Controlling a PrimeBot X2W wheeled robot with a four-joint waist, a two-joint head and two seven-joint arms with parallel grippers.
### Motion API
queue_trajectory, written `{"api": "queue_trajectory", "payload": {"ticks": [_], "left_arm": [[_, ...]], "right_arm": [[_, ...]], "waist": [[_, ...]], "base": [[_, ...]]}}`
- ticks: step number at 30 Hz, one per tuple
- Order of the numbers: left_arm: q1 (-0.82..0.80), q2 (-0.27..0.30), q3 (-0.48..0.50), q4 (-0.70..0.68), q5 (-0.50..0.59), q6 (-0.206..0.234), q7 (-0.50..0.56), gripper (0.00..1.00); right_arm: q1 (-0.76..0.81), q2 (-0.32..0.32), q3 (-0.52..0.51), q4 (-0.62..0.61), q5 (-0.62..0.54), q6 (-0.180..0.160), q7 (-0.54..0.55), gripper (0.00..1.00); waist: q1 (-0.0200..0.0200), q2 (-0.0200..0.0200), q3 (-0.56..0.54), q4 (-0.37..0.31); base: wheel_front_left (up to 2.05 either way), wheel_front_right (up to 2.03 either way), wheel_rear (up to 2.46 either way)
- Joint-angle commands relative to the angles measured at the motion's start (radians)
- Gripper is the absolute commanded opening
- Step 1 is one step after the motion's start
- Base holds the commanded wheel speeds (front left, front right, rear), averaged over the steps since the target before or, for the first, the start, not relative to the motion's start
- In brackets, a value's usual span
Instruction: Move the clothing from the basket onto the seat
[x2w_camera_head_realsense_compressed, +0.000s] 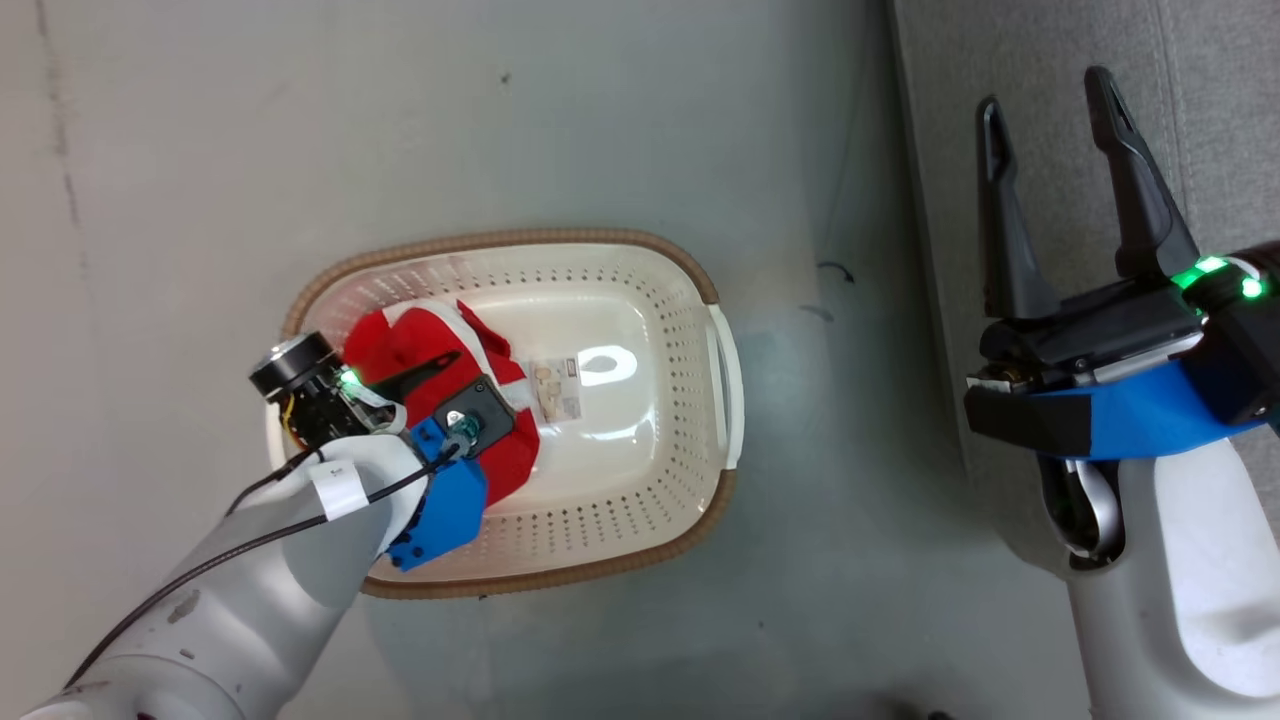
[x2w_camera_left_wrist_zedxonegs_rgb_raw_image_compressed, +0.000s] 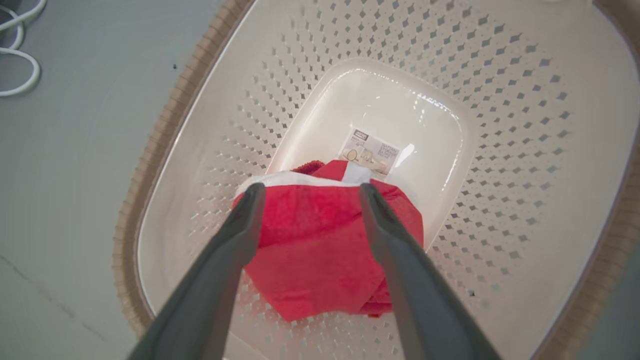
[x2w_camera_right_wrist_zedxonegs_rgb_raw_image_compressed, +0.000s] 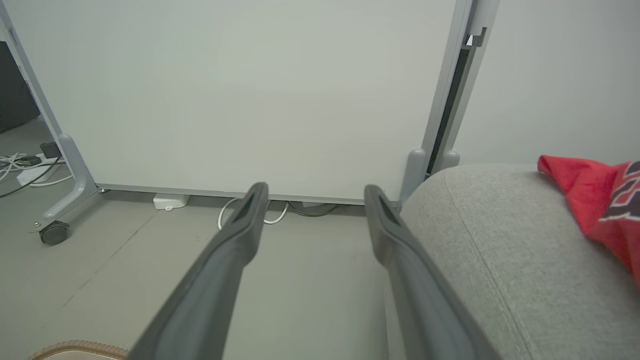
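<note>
A red piece of clothing (x2w_camera_head_realsense_compressed: 410, 345) with white trim lies bunched at the left end of the cream basket (x2w_camera_head_realsense_compressed: 520, 240). My left gripper (x2w_camera_head_realsense_compressed: 462, 382) reaches down into the basket. In the left wrist view this gripper (x2w_camera_left_wrist_zedxonegs_rgb_raw_image_compressed: 311, 192) is open, its two fingers straddling the red clothing (x2w_camera_left_wrist_zedxonegs_rgb_raw_image_compressed: 310, 250), with nothing pinched. My right gripper (x2w_camera_head_realsense_compressed: 1045, 95) stands open and empty over the edge of the grey seat (x2w_camera_head_realsense_compressed: 1200, 100). In the right wrist view the right gripper (x2w_camera_right_wrist_zedxonegs_rgb_raw_image_compressed: 315, 191) points to the left of the seat (x2w_camera_right_wrist_zedxonegs_rgb_raw_image_compressed: 500, 250), on which a red jersey (x2w_camera_right_wrist_zedxonegs_rgb_raw_image_compressed: 600, 200) with dark lettering lies.
A paper label (x2w_camera_left_wrist_zedxonegs_rgb_raw_image_compressed: 370, 152) sits on the basket's bare floor. The basket stands on a grey floor to the left of the seat. Beyond the seat stands a white panel (x2w_camera_right_wrist_zedxonegs_rgb_raw_image_compressed: 225, 100) on casters, with cables (x2w_camera_right_wrist_zedxonegs_rgb_raw_image_compressed: 20, 165) on the floor beside it.
</note>
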Motion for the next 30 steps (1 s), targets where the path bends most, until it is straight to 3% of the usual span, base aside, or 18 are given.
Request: {"api": "queue_trajectory", "payload": {"ticks": [1,14,30], "left_arm": [[-0.021,0.011,-0.017,0.020,0.027,-0.001,0.024,1.00],[-0.078,0.019,-0.034,0.096,0.293,-0.001,0.149,1.00],[-0.137,0.029,-0.035,0.136,0.323,-0.001,0.215,1.00]], "right_arm": [[-0.025,-0.001,0.004,-0.008,-0.008,0.000,-0.001,1.00],[-0.057,0.006,0.003,-0.051,-0.017,0.000,-0.001,1.00],[-0.042,0.011,-0.015,-0.155,-0.044,0.000,-0.001,1.00]], "waist": [[-0.0002,0.0000,0.046,-0.026],[-0.0002,0.0000,0.179,-0.063],[-0.0002,0.0000,0.312,-0.088]], "base": [[0.00,0.00,0.00],[0.00,0.00,0.00],[0.00,0.00,0.00]]}}
